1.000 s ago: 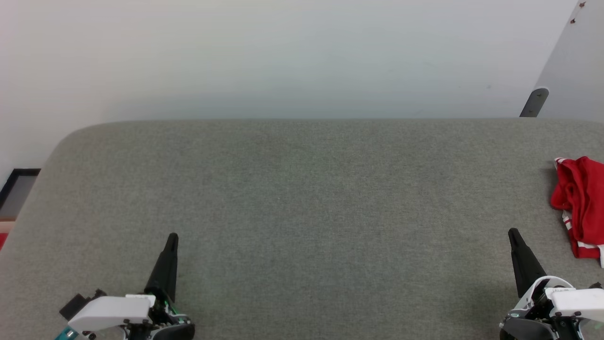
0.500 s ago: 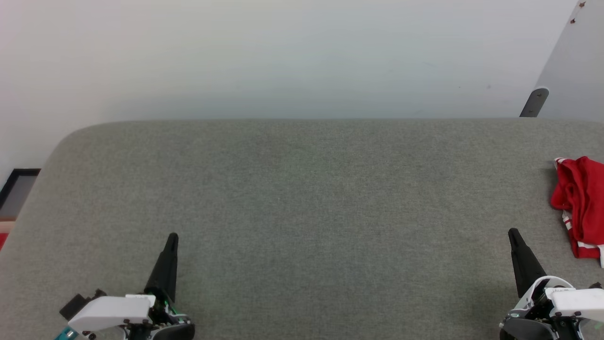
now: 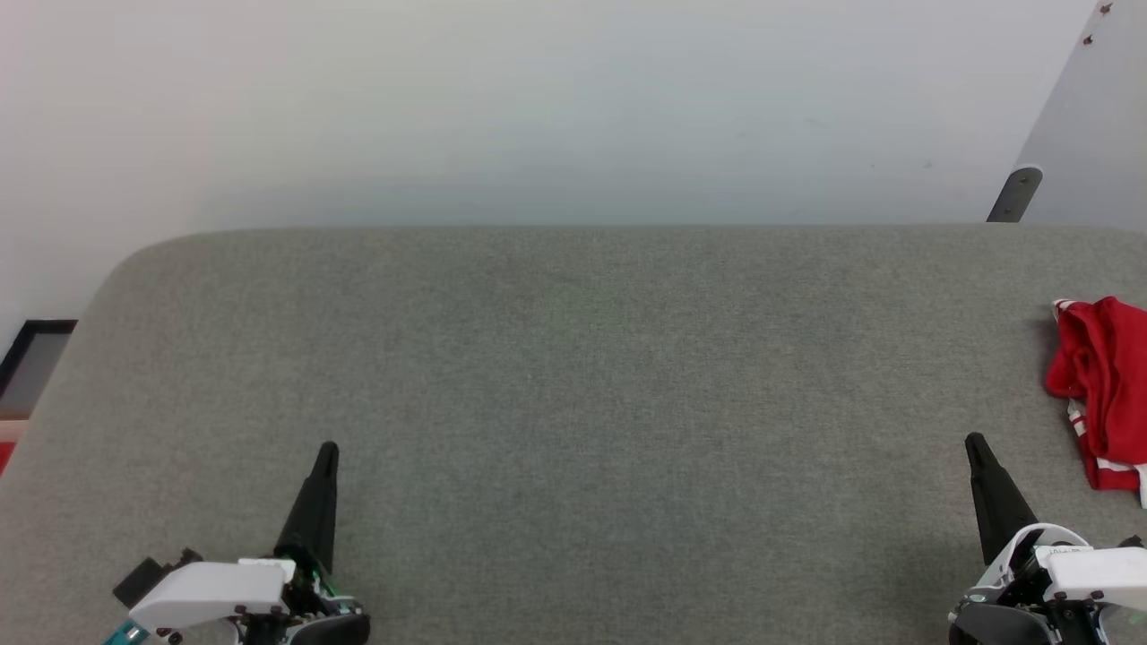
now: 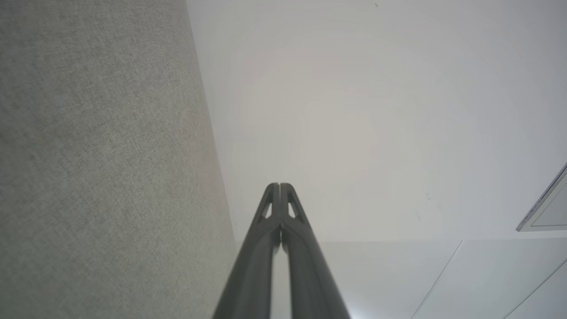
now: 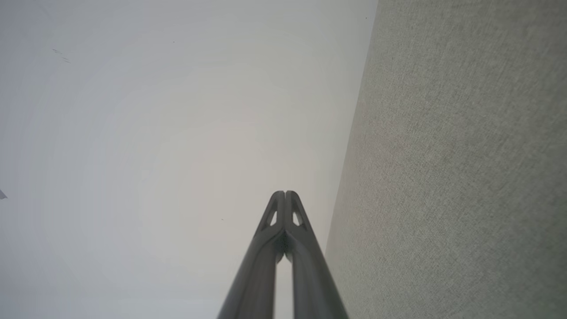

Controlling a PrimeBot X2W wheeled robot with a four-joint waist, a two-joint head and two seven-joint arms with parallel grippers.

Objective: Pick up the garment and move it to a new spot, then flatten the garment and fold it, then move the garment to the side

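Past the rounded left corner of the grey cloth-covered table (image 3: pixel 573 358), a dark-framed panel (image 3: pixel 36 354) sits low against the white wall (image 3: pixel 538 107). The left fingers (image 3: pixel 314 511) rise from the lower left of the head view over the table's near edge. They point toward the wall and lean slightly rightward, with a white wrist housing behind them. In the left wrist view they are pressed together at the tips and grip nothing.

The right fingers (image 3: pixel 995 497) stand at the lower right in a mirrored pose, leaning slightly leftward. In the right wrist view their tips also meet, with nothing between them. Neither pair touches the fabric.

The garment (image 3: pixel 1102 376) lies loosely folded at the table's right edge, a red bundle with white striped trim. The frame cuts it off, and it is near the right fingers but apart from them. Above it, a slanted grey board (image 3: pixel 1089 107) with a dark bracket (image 3: pixel 1015 193) leans at the upper right.
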